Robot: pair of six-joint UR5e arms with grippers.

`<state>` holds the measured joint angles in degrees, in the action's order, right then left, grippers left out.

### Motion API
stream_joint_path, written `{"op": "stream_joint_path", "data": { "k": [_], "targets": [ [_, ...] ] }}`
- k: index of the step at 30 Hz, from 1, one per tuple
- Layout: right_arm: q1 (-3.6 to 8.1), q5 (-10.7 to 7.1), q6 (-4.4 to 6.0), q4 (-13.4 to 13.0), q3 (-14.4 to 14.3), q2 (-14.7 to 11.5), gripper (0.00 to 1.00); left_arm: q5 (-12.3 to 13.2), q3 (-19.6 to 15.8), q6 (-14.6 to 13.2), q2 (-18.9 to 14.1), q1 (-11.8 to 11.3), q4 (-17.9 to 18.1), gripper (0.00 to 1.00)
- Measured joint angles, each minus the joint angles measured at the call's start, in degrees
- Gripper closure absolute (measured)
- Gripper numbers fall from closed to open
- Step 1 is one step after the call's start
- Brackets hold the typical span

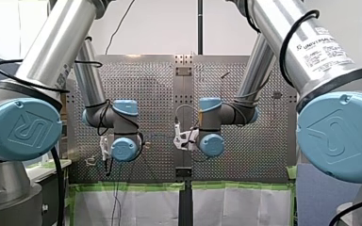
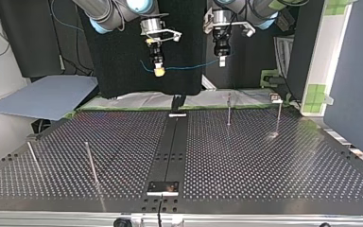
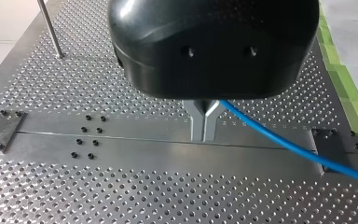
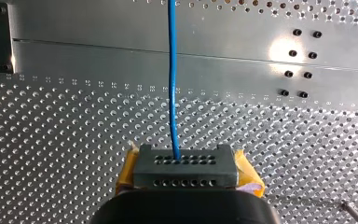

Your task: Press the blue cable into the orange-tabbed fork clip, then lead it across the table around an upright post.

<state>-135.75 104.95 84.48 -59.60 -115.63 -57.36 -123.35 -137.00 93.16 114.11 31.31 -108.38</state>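
Item: blue cable. We list it raised well above the perforated table, strung in a shallow sag from one gripper to the other and touching nothing else. A short tail hangs free beyond my right gripper, toward the top view's left.

Item: my left gripper. It has a black housing and metal fingers. We note the fingers pressed together, pinching the blue cable near their base. In the left wrist view the cable leaves them sideways and runs off over the table.

Item: my right gripper. It has yellow pads on a dark perforated block. We note the pads closed on the blue cable, which runs straight ahead from them, high over the centre strip.

Item: upright posts, four thin metal rods. In the top view, the first stands near the far edge, right of the middle, and a second post stands further right. Two more, one post and another post, stand at the left, nearer the camera. All four are well apart from the cable.

Item: the centre strip again, a flat plate down the table's middle with bolt heads. We see it below both grippers.
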Motion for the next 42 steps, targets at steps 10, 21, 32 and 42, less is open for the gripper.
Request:
{"op": "stream_joint_path", "data": {
  "k": [10, 21, 32, 42],
  "targets": [
    [0.00, 0.00, 0.00, 0.00, -0.01, 0.00, 1.00, 0.00, 0.00, 0.00, 0.00, 0.00, 0.00, 1.00],
    [0.00, 0.00, 0.00, 0.00, -0.01, 0.00, 1.00, 0.00, -0.01, 0.03, 0.00, 0.00, 0.00, 1.00],
    [-0.75, 0.09, -0.17, 1.94, 0.58, 2.92, 1.00, 0.00, 0.00, 0.09, 0.00, 0.00, 0.00, 1.00],
    [-0.79, 0.09, -0.18, 2.20, 0.61, 6.35, 1.00, 0.00, 0.00, 0.09, 0.00, 0.00, 0.00, 1.00]
  ]
}}
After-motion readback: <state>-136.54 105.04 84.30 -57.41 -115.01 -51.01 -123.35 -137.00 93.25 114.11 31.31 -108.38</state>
